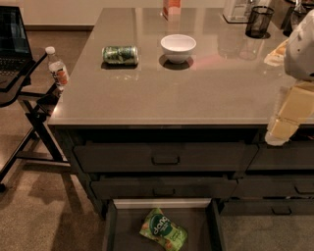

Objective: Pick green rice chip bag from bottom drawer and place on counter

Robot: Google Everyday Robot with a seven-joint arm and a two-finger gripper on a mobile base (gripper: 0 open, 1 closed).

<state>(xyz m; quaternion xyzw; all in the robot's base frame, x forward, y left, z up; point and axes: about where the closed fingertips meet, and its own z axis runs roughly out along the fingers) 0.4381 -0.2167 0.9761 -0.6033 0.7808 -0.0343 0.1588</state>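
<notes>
The green rice chip bag (pixel 163 229) lies flat inside the open bottom drawer (pixel 162 203), a little right of the drawer's middle. It is a light-green pouch with a dark green round logo. The counter (pixel 196 93) is a wide glossy grey-beige top over dark drawers. My gripper (pixel 280 131) hangs at the right edge of the view, in front of the counter's front edge. It is well above and to the right of the bag and touches nothing. My white arm (pixel 300 46) rises above it.
On the counter are a green can on its side (pixel 120 55), a white bowl (pixel 178 47), a black mesh cup (pixel 259 22) and an orange carton (pixel 171 7). Two shut handled drawers (pixel 165 158) sit above the open one. A water bottle (pixel 58 67) and laptop (pixel 12 39) stand at left.
</notes>
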